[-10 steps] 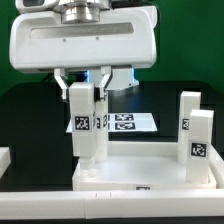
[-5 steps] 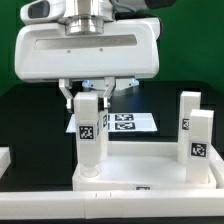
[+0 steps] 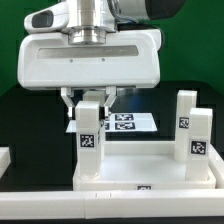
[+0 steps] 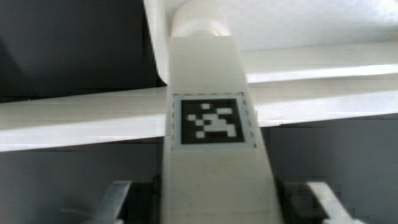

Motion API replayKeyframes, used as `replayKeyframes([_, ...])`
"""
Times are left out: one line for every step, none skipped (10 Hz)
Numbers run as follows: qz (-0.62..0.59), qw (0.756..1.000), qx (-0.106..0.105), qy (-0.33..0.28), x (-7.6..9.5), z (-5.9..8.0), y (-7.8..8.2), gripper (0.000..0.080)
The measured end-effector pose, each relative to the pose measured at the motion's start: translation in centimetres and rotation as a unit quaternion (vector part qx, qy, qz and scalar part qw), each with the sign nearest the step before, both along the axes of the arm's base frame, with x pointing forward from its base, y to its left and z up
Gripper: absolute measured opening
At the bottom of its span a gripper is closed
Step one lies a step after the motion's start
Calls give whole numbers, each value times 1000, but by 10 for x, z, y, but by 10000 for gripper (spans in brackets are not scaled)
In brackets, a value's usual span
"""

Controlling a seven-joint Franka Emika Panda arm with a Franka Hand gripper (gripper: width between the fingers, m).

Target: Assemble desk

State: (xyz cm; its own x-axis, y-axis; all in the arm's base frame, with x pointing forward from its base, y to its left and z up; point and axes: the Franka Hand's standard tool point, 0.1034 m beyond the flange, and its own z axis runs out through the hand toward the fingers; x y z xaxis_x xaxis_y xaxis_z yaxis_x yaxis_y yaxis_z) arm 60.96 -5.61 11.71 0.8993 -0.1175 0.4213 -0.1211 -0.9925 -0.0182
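End effector [image 3: 91,97] pinching an upright tagged leg [image 3: 90,135], standing at the desk top's [image 3: 150,172] near-left corner in the exterior view. Two more legs [image 3: 193,130] upright at right.

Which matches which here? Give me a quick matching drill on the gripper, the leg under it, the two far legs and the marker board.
Things:
1. gripper
2. held leg
3. two other legs
4. marker board

States:
A. flat on the table behind the desk top
B. upright at the exterior view's right
C. closed on a leg
D. upright at the top's corner on the exterior view's left

Pairs: 1-C, 2-D, 3-B, 4-A
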Motion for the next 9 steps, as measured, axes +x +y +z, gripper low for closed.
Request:
replayKeyframes([0, 1000, -1, -1, 0, 0, 0, 285])
replayKeyframes([0, 1000, -1, -2, 0, 0, 0, 285])
replayKeyframes([0, 1000, -1, -1, 0, 0, 0, 285])
replayKeyframes([0, 1000, 6, 10, -1, -1, 2, 396])
replayKeyframes([-2, 999, 28, 39, 3, 2, 6, 551])
replayKeyframes([-5, 998, 41, 54, 9, 6, 7, 551])
replayKeyframes([-4, 993, 64, 103, 9, 7, 12, 620])
replayKeyframes([0, 987, 75, 141, 14, 10, 14, 640])
replayKeyframes([7, 982, 80, 171, 18, 11, 11, 648])
